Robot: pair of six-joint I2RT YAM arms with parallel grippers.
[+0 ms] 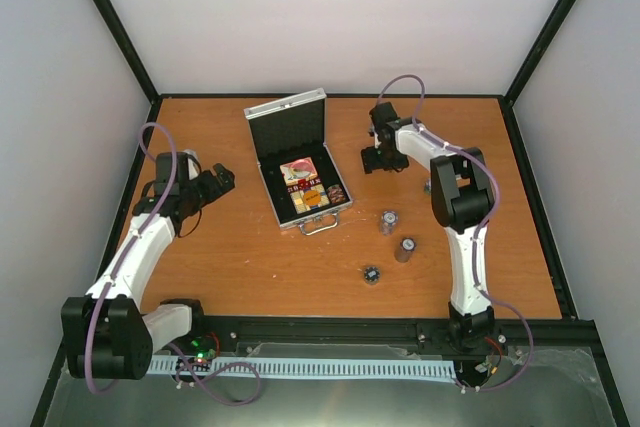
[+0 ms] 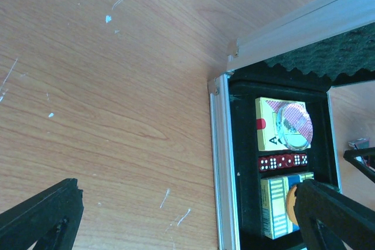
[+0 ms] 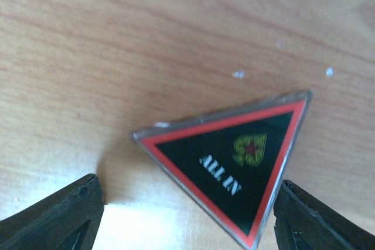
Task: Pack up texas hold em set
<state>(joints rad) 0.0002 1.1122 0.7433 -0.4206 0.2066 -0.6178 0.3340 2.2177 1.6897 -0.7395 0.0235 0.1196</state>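
Pickup of the triangular button was judged in hand: it was noted flat on the table right of the open case, straddled untouched by the released right gripper, with the left gripper likewise released and empty, and a lowering and clenching on the button's edges was judged needed next.

White arm links, black joints, lilac looping cables, black fingers, perhaps ribbed

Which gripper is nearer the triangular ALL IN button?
Right. The right gripper hangs over the ALL IN button, jaws either side; the left gripper is beyond the open case.
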